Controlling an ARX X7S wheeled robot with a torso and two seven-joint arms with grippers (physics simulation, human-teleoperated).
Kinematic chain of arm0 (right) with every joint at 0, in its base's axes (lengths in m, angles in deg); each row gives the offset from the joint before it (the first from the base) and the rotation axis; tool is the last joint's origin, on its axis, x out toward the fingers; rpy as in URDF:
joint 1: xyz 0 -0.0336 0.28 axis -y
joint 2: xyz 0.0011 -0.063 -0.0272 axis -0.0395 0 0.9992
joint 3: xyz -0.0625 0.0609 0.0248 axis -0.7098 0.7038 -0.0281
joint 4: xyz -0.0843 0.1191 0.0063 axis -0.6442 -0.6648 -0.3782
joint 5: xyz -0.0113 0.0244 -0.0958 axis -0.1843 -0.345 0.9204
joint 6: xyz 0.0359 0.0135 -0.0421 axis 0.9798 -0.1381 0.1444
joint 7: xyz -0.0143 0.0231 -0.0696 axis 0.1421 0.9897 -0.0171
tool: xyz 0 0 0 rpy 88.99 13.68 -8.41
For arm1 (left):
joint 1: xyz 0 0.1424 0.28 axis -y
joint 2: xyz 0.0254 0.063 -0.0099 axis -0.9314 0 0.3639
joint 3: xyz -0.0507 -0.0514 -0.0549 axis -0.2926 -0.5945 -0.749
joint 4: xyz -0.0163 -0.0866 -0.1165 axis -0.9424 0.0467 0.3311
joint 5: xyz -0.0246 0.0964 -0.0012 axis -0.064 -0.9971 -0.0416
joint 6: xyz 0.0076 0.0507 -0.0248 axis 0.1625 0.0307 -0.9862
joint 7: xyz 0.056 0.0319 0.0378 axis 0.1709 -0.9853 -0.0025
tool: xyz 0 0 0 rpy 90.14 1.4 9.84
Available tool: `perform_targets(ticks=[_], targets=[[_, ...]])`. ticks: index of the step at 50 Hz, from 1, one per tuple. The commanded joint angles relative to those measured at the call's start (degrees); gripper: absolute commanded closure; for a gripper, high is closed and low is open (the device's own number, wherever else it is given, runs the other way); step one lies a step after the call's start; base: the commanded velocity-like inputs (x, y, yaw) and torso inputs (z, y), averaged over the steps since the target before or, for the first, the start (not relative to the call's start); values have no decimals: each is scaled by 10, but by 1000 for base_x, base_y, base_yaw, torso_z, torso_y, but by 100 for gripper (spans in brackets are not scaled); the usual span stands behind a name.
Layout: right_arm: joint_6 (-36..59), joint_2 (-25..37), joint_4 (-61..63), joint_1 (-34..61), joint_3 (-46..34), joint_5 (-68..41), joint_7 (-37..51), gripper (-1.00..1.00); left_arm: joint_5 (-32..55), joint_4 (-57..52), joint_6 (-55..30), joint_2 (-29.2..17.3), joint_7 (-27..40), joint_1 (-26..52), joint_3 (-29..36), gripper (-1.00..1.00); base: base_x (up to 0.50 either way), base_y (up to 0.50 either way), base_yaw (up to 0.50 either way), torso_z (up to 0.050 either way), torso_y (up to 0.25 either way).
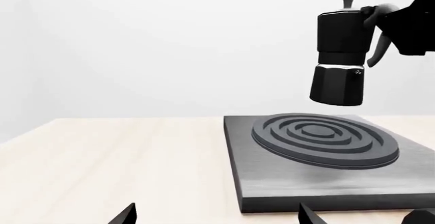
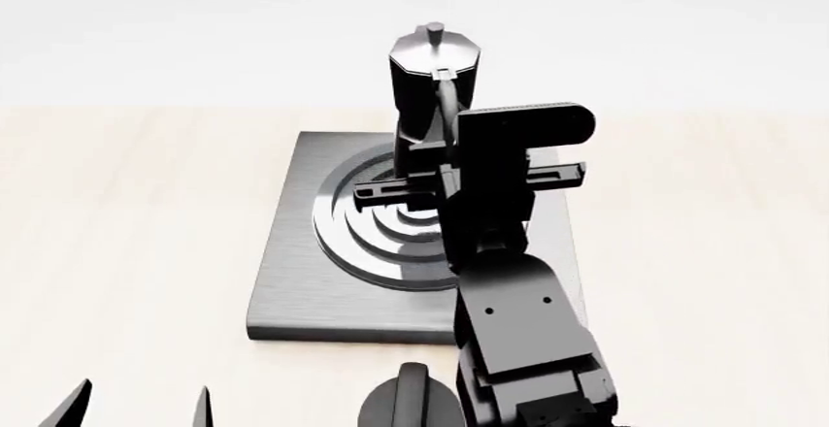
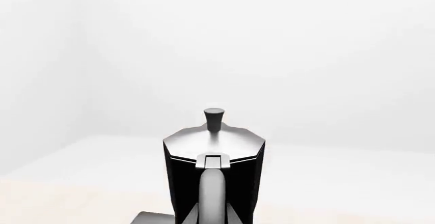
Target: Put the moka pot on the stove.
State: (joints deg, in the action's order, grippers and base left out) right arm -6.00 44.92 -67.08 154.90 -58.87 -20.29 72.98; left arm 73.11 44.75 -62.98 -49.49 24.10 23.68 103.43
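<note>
The small black faceted hourglass-shaped moka pot (image 1: 340, 56) with its silvery lid and small top knob hangs upright in the air, clear of everything below it, above the far part of the raised concentric ring burner (image 1: 325, 139). That burner sits in the middle of the flat square brushed grey metal stove (image 1: 272, 183), which lies on the pale wooden table (image 1: 115, 158). The right pincer (image 1: 380, 18) is clamped on the pot's curved black handle, reaching in from the near side, so that in the head view the dark right arm (image 2: 518, 320) covers much of the stove and the pot's lower half. The right wrist view looks along the handle at the lid, with only plain pale background beyond. The left pincer (image 2: 136, 408) rests low near the table's front edge, well apart from the stove, its two black fingertips spread with nothing between them. A round black knob with a raised ridge (image 2: 412, 403) shows at the head view's lower edge, just in front of the stove.
</note>
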Motion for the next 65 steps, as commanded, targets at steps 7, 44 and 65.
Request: perform_targets(ticks=[7,44,65], targets=[[-7,-2,8,1,-51,-40,0,100,9,4,10,0,-4,1,1,-100,0,0,0,0,1],[-3,-2,13,-20,-74,-69,-4,100,15,3,9,-7,4,2,10,-100,0,0,0,0,1],[5,-2,12,-28,-76,-71,-9,100,19,3,10,-10,8,4,15,-100,0,0,0,0,1]])
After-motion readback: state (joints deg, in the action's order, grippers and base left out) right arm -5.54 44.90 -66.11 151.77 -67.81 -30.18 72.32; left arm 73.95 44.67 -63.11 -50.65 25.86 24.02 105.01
